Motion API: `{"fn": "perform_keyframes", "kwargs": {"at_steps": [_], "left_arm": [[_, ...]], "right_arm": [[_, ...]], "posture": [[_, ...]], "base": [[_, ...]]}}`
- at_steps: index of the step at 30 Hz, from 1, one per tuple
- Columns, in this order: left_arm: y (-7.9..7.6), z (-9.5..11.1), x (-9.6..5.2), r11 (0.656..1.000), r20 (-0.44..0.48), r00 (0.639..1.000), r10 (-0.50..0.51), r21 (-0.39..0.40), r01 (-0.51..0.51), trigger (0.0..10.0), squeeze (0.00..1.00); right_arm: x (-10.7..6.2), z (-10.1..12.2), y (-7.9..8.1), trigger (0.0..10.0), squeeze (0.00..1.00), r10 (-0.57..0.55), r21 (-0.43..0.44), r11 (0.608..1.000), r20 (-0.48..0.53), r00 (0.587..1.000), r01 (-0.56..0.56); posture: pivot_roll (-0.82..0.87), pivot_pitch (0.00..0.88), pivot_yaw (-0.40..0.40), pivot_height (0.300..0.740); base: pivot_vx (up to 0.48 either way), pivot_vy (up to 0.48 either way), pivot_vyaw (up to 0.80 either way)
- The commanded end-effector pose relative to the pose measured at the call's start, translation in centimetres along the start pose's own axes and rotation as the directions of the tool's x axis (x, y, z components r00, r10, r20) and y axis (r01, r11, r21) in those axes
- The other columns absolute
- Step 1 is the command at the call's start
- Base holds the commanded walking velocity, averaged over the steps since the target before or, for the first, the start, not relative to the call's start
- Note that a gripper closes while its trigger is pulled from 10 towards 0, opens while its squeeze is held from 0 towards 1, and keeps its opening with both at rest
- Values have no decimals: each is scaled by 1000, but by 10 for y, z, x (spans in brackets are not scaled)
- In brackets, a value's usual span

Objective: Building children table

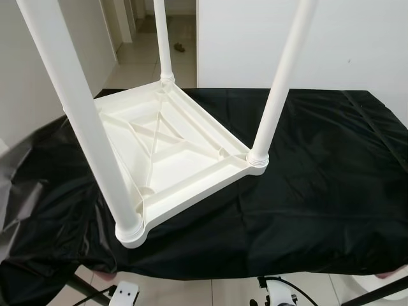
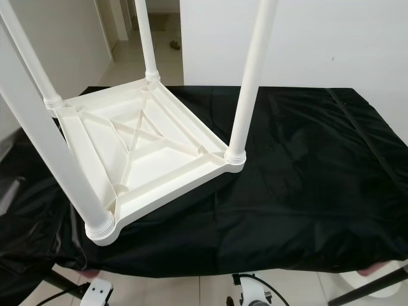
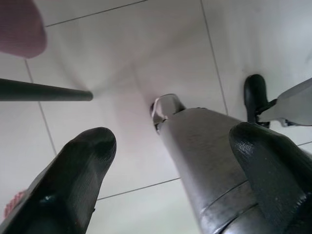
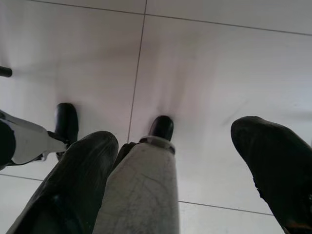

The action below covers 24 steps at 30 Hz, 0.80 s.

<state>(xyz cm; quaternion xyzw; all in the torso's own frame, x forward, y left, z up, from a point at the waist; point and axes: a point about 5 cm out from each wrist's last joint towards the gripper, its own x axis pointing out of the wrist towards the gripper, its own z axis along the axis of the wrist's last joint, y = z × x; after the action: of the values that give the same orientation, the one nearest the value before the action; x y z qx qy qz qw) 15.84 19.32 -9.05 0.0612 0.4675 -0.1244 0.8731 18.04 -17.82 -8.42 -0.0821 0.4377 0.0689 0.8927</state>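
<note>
A white plastic children's table [image 1: 167, 148] lies upside down on the black-covered work table [image 1: 319, 191]. White legs stand upright in its corners: a near-left leg [image 1: 83, 121], a near-right leg [image 1: 277, 95], a far leg [image 1: 162, 38] and a far-left leg [image 2: 29, 60]. My left gripper [image 3: 170, 161] hangs down over the tiled floor, open, with nothing between its fingers [image 3: 73, 180]. My right gripper [image 4: 195, 165] hangs the same way, open and empty, fingers [image 4: 73, 180] apart.
The black sheet drapes over the work table's front edge [image 1: 210, 264]. A white wall [image 1: 319, 38] stands behind, and a hallway [image 1: 143, 44] opens at the back left. My own legs and feet [image 4: 161, 127] stand on the tiles below.
</note>
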Motion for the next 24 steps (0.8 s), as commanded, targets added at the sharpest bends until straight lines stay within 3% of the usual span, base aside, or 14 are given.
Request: {"fn": "perform_keyframes", "kwargs": {"at_steps": [1,3,9,24], "left_arm": [[6,-9,-2,993,-37,992,121,6,-121,10000,0],[7,-11,-3,993,-46,992,116,16,-115,10000,0],[7,-10,-3,994,-48,994,102,49,-100,10000,0],[3,-13,-3,993,-42,992,118,28,-117,10000,0]], "right_arm": [[-1,-6,1,10000,0,-2,6,1000,-26,1000,2],[-2,-10,4,10000,0,-3,39,999,-33,999,4],[-2,-13,9,10000,0,-6,56,998,-43,999,8],[-2,-13,6,10000,0,-16,73,997,-45,999,19]], "posture": [[13,0,82,740],[4,0,126,740],[2,0,146,740],[13,0,130,740]], "base": [[0,0,0],[0,0,0],[0,0,0],[0,0,0]]}}
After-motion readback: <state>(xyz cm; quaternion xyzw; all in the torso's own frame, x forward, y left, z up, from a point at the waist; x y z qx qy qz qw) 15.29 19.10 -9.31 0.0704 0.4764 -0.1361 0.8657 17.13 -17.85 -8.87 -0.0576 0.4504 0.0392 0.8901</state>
